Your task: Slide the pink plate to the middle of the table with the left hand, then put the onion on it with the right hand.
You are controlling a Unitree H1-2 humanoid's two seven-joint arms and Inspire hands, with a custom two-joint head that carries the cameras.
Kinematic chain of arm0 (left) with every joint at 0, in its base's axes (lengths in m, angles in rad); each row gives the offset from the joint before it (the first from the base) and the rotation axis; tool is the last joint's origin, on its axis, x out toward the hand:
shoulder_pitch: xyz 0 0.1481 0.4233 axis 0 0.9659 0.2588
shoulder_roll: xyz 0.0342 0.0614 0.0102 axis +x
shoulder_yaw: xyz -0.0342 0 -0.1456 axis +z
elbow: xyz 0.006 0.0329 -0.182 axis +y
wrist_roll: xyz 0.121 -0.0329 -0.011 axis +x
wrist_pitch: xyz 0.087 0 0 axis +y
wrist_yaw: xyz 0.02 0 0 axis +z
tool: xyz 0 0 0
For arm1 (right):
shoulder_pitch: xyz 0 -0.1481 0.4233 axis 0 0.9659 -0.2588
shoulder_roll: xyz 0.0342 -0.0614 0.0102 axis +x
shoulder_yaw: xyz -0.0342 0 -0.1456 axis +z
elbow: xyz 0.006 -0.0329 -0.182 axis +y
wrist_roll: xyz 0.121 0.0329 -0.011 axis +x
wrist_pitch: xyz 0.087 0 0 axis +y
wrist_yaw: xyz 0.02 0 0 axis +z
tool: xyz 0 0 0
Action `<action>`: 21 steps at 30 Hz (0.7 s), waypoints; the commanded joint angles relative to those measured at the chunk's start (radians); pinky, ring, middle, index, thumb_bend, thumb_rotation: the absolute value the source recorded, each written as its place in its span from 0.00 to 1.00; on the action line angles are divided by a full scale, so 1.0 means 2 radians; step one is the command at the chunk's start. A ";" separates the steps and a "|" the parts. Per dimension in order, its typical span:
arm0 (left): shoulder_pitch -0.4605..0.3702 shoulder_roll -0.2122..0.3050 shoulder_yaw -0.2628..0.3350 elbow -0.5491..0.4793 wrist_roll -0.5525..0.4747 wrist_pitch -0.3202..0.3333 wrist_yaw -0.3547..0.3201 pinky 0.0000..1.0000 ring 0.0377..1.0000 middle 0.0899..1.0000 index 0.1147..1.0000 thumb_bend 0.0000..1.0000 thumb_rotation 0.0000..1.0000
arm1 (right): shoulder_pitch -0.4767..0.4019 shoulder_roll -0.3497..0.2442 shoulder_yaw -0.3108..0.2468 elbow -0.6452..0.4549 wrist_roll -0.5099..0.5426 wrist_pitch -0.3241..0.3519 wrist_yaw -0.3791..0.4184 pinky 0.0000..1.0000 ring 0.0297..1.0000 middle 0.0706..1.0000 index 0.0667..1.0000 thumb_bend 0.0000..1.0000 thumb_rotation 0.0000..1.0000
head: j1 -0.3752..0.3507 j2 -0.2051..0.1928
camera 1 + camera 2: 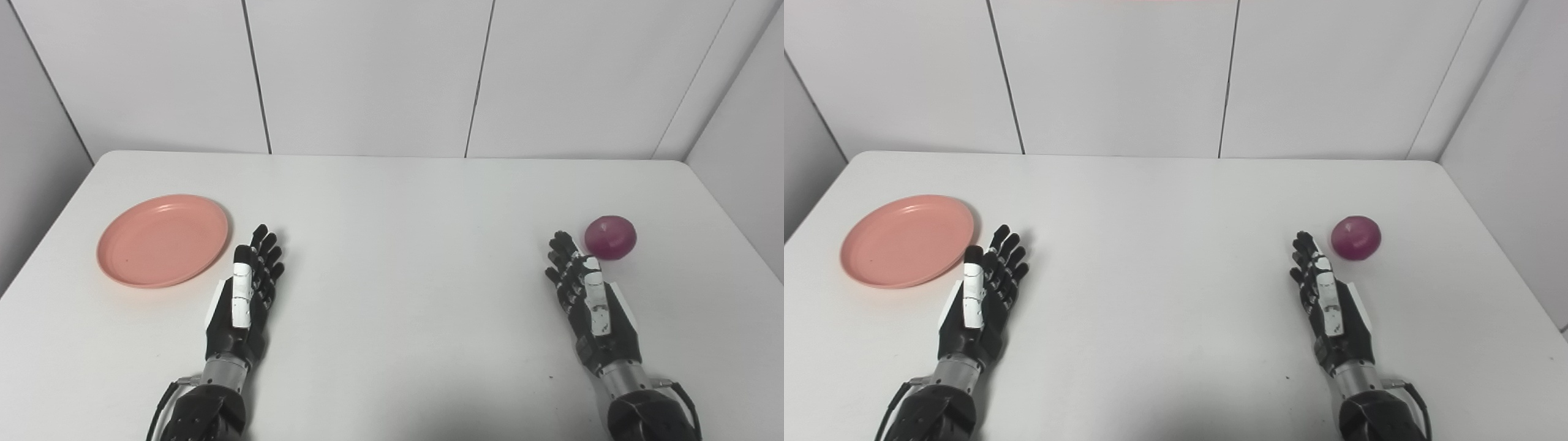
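White desk [392, 202], rounded far corners, grey panel walls behind and at both sides.

Pink plate [162, 240] lies flat near the left edge of the desk, roughly midway between near and far edges, well off the desk's middle. Nothing on it. Rim up, shallow.

Left hand [245, 294] is just right of the plate, low over the desk near the near edge, arm coming in from the bottom left. Fingers extended and slightly spread, pointing toward the far edge, thumb [241, 288] lying along the side facing the camera. It holds nothing. Fingertips sit near the plate's right rim but apart from it; no contact visible.

The middle of the desk is bare white surface between the two hands.

Right hand [591, 300] is near the near edge on the right side, arm entering from the bottom right. Fingers straight and a little apart, pointing to the far edge, empty. Cannot tell if either palm touches the desk or hovers just above it.

Onion [610, 237], purple-red and round, sits on the desk close to the right edge, just beyond and slightly right of the right hand's fingertips, near but not touching.
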 commanded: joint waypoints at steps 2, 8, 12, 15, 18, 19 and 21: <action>0.000 -0.015 -0.006 0.006 0.012 -0.011 0.009 1.00 1.00 1.00 1.00 0.86 1.00 | -0.002 -0.011 -0.006 0.009 0.008 -0.018 0.014 1.00 1.00 0.98 0.97 0.90 1.00 | 0.013 -0.004; -0.003 -0.025 -0.013 0.020 0.012 -0.028 0.013 1.00 1.00 1.00 1.00 0.83 1.00 | -0.005 -0.024 -0.014 0.030 0.018 -0.033 0.033 1.00 1.00 0.99 0.98 0.88 1.00 | 0.037 -0.012; -0.004 -0.034 -0.016 0.025 0.017 -0.031 0.019 1.00 1.00 1.00 1.00 0.82 1.00 | -0.006 -0.029 -0.019 0.044 0.023 -0.043 0.043 1.00 1.00 1.00 0.98 0.88 1.00 | 0.055 -0.017; -0.005 -0.040 -0.019 0.028 0.023 -0.035 0.023 1.00 1.00 1.00 1.00 0.81 1.00 | -0.009 -0.033 -0.022 0.055 0.026 -0.049 0.048 1.00 1.00 1.00 0.98 0.88 1.00 | 0.064 -0.022; -0.006 -0.042 -0.021 0.034 0.028 -0.040 0.023 1.00 1.00 1.00 1.00 0.82 1.00 | -0.010 -0.036 -0.024 0.066 0.030 -0.057 0.055 1.00 1.00 1.00 0.99 0.87 1.00 | 0.069 -0.027; -0.006 -0.043 -0.022 0.036 0.029 -0.041 0.023 1.00 1.00 1.00 1.00 0.82 1.00 | -0.011 -0.037 -0.025 0.070 0.032 -0.060 0.059 1.00 1.00 1.00 0.99 0.87 1.00 | 0.074 -0.031; -0.006 -0.046 -0.024 0.040 0.032 -0.043 0.024 1.00 1.00 1.00 1.00 0.83 1.00 | -0.012 -0.039 -0.028 0.077 0.035 -0.064 0.063 1.00 1.00 1.00 0.99 0.87 1.00 | 0.081 -0.035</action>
